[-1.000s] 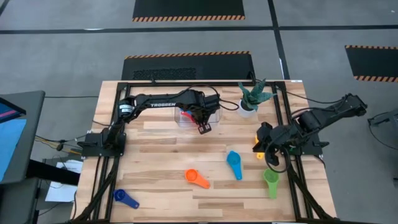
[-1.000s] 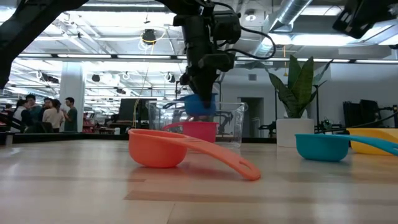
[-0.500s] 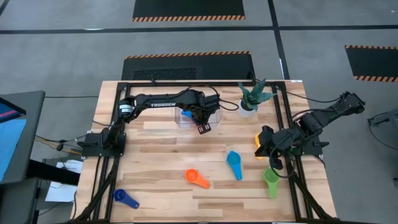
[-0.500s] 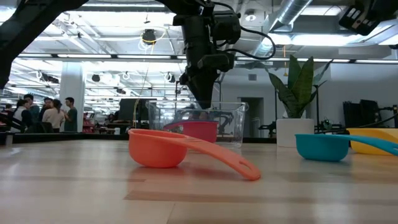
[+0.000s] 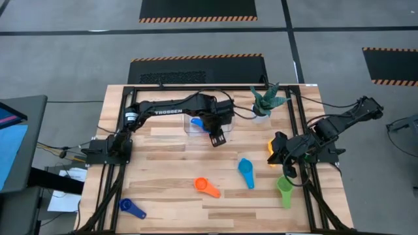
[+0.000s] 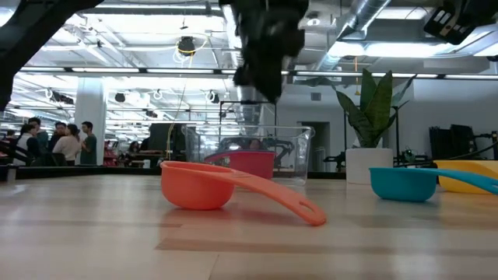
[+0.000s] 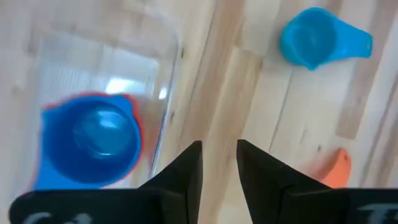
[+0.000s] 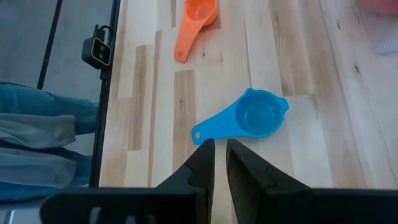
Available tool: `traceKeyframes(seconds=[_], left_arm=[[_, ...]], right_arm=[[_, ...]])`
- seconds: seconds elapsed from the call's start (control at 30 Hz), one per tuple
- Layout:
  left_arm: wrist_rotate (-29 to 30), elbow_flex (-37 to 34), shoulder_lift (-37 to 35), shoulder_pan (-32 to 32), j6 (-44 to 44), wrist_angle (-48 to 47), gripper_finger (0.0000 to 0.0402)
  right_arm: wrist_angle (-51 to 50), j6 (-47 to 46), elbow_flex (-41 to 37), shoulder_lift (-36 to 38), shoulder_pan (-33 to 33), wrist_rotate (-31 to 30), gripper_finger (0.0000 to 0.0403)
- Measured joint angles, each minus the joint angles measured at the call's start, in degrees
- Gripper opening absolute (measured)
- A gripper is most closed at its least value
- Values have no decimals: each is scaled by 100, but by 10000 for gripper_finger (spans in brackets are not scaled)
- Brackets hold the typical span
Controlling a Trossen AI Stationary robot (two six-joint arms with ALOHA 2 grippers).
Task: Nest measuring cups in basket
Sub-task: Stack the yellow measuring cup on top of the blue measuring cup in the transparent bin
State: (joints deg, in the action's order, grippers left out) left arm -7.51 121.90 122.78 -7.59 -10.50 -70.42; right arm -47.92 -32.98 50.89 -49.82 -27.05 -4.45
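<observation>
Left tool [image 5: 217,138], released and empty beside the basket [image 5: 196,128]; the basket could be knocked if the tool is swung low toward the teal cup [image 5: 245,169].

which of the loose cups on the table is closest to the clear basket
The teal plastic measuring cup. It lies loose on the wood nearest the clear plastic basket; the orange cup, green cup and dark blue cup all sit farther away.

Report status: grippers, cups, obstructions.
Left gripper open, empty, beside basket. Blue cup nested in red. Right gripper above teal cup, empty. Nothing blocking.
</observation>
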Motion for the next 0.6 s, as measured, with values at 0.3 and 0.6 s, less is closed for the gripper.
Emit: traceKeyframes(seconds=[0.3, 0.6], left_arm=[[1687, 1326, -18, 724, 461, -965, 87], [2259, 839, -185, 1592, 525, -1915, 87]], right_arm=[[-12, 28, 0, 1, -23, 2, 66], [-614, 22, 0, 1, -35, 13, 66]])
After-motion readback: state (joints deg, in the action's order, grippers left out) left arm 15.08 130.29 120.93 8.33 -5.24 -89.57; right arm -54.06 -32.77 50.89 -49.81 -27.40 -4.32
